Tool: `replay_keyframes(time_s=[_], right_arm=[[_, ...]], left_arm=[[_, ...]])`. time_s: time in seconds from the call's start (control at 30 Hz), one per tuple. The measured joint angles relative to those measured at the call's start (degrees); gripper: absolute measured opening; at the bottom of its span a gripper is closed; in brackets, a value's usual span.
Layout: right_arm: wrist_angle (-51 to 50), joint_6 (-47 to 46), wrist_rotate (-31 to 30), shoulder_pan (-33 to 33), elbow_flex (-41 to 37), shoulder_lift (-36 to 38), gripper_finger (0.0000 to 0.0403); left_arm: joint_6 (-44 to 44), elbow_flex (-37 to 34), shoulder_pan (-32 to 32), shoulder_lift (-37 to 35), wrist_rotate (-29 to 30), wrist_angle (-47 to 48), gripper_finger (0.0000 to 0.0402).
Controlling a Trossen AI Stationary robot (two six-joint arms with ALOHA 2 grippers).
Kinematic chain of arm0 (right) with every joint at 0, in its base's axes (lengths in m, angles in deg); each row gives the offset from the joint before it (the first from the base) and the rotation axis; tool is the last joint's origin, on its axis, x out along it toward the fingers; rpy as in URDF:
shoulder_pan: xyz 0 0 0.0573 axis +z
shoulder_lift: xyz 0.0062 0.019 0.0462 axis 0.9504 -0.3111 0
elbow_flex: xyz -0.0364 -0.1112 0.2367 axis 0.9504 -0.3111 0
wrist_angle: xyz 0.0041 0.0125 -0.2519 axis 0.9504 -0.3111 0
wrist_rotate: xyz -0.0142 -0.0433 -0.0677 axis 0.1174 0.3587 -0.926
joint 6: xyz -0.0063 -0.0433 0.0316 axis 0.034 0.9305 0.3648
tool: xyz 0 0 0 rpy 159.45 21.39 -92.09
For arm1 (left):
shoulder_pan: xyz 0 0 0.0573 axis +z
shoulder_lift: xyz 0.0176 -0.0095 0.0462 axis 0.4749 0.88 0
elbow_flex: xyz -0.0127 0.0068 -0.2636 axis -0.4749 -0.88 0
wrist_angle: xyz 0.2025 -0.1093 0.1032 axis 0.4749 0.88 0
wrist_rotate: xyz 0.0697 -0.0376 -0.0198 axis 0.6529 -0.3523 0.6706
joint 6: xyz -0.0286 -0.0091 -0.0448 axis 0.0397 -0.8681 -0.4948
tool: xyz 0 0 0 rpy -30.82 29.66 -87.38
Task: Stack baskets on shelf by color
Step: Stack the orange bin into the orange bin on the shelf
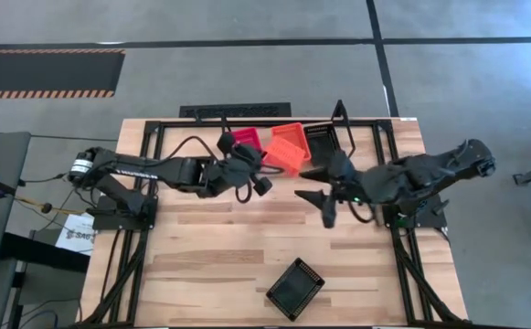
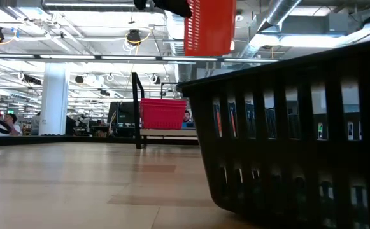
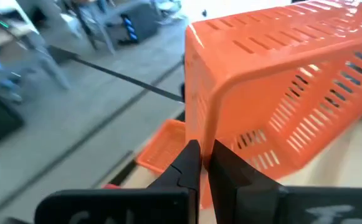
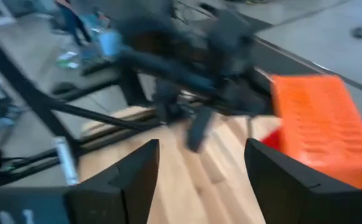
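My left gripper (image 1: 258, 174) is shut on an orange basket (image 1: 288, 146), held high over the shelf (image 1: 274, 126) at the table's far edge. In the low view that basket (image 2: 210, 25) hangs at the top of the picture. A pinkish-red basket (image 1: 245, 140) and a black basket (image 1: 324, 137) stand on the shelf on their bottoms. Another black basket (image 1: 294, 288) lies on the table near the front edge. In the left wrist view a second orange basket (image 3: 162, 146) lies lower down. My right gripper (image 1: 318, 203) stands open with nothing in it, right of the held basket. My left gripper pinches one wall of the orange basket at its rim (image 3: 207, 140), near a corner, between its two fingers (image 3: 190, 165). The fingers come from the table's left, slanting a little downward. The basket is lifted clear and tilted, reaching away beyond the fingers.
The shelf's black wire end loop (image 1: 340, 111) stands upright at its right end. The near black basket (image 2: 299, 140) fills the right of the low view. Bare wooden tabletop (image 1: 228, 247) lies between the arms and the front edge. People and desks show in the room behind.
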Motion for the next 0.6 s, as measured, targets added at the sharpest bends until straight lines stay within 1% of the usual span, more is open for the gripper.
replay_keyframes(time_s=[0.1,0.23,0.3,0.37,0.5,0.6], right_arm=[[-0.4,0.0,-1.1,1.9,0.0,1.7,0.0251],[-1.1,-0.1,-1.7,3.2,0.0,4.2,0.0241],[-2.0,-0.2,-2.0,3.7,0.0,5.4,0.0236],[-2.2,-0.2,-2.0,4.1,0.0,6.3,0.023],[-4.3,-0.2,-2.2,4.0,0.0,8.5,0.0221],[-5.9,-1.3,-5.0,3.6,0.0,9.9,0.0216]], left_arm=[[-2.9,0.0,2.4,0.0,-7.6,-0.5,0.0],[-8.3,0.6,7.3,0.0,-23.1,-1.7,0.0],[-9.4,0.7,9.8,0.0,-29.1,-3.6,0.0],[-9.8,0.7,11.9,0.0,-32.3,-4.6,0.0],[-9.8,0.7,15.5,0.0,-36.3,-6.4,0.0],[-10.2,0.7,18.3,0.0,-37.7,-5.8,0.0]])
